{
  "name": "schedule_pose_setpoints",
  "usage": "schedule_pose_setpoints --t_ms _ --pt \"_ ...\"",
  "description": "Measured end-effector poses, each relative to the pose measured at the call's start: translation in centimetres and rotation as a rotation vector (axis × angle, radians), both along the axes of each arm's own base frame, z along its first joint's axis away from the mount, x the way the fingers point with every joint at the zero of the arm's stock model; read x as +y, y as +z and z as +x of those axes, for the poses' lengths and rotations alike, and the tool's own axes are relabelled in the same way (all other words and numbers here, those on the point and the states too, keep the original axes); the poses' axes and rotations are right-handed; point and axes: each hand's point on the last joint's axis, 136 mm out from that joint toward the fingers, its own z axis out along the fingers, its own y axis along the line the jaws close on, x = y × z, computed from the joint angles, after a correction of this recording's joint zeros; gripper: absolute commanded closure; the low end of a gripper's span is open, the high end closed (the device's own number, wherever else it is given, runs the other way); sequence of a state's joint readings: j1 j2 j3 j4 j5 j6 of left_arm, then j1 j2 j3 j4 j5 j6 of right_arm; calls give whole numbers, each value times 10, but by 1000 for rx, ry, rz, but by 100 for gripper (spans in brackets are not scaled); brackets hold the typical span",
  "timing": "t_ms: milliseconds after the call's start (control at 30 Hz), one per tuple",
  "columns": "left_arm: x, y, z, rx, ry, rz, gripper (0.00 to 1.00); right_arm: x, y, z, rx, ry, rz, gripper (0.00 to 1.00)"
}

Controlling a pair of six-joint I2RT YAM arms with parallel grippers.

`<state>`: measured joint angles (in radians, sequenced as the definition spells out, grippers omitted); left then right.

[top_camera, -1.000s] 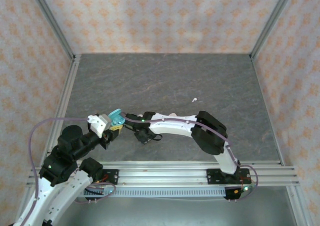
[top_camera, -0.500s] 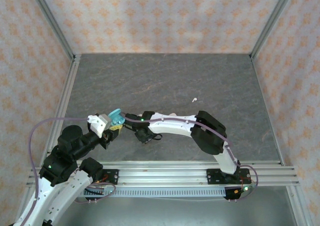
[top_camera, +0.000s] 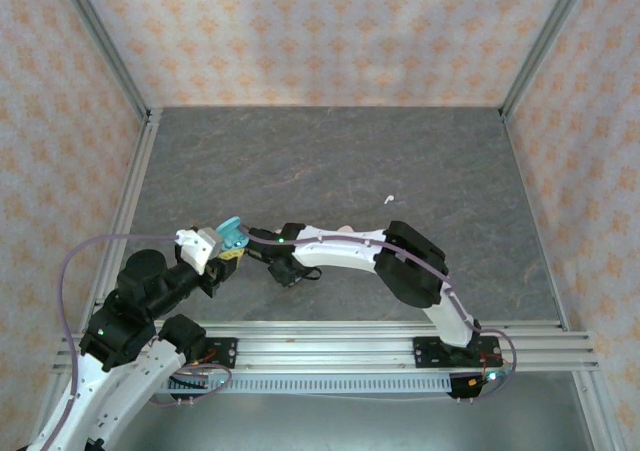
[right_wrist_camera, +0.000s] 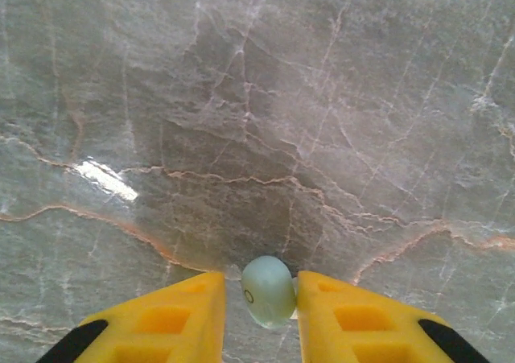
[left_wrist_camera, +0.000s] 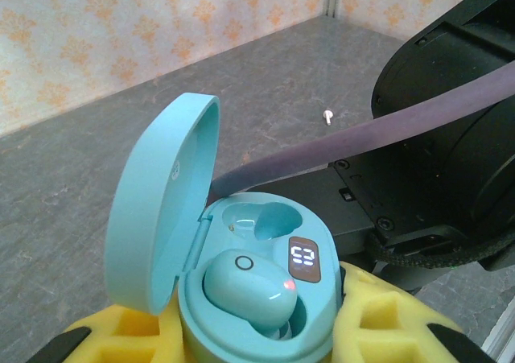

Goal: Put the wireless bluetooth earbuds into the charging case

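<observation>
My left gripper (left_wrist_camera: 256, 335) is shut on the pale teal charging case (left_wrist_camera: 318, 331), which stands with its lid (left_wrist_camera: 161, 210) swung open. One teal earbud (left_wrist_camera: 249, 289) sits in the near socket with a red light on; the far socket (left_wrist_camera: 261, 218) is empty. In the top view the case (top_camera: 232, 233) is held at the left. My right gripper (right_wrist_camera: 261, 286) is low over the table (right_wrist_camera: 257, 97), its yellow fingers (right_wrist_camera: 161, 315) narrowed around a second teal earbud (right_wrist_camera: 268, 290). That earbud touches the right finger, with a slim gap on the left.
A white earbud (top_camera: 388, 200) lies alone on the grey stone-patterned floor, also seen beyond the case (left_wrist_camera: 328, 117). The right arm (top_camera: 350, 251) stretches leftward close beside the case. Aluminium rails (top_camera: 400, 336) and patterned walls bound the workspace.
The right arm's elbow and wrist have shifted slightly to the left. The left arm and the case have stayed where they were.
</observation>
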<state>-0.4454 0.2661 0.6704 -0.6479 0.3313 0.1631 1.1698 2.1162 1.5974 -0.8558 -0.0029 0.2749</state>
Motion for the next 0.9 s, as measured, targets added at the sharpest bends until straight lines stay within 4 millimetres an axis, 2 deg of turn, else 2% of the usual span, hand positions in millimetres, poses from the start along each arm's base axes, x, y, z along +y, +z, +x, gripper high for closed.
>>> schedule_pose_setpoints --t_ms 100,300,467,600,733,900 --pt "0 0 0 0 -1 0 81 -1 -2 0 1 -1 -6 71" --pt "0 0 0 -1 -2 2 81 0 -2 2 -5 4 -8 79" --pt "0 0 0 -1 -2 1 81 -2 0 4 -4 -3 2 80" --pt "-1 1 0 -5 -5 -2 81 -15 4 6 13 -37 24 80" --pt "-3 0 3 4 -12 -1 81 -36 21 12 18 -99 72 81" --pt "-9 3 6 9 -32 -15 81 -51 59 24 -13 -169 198 82"
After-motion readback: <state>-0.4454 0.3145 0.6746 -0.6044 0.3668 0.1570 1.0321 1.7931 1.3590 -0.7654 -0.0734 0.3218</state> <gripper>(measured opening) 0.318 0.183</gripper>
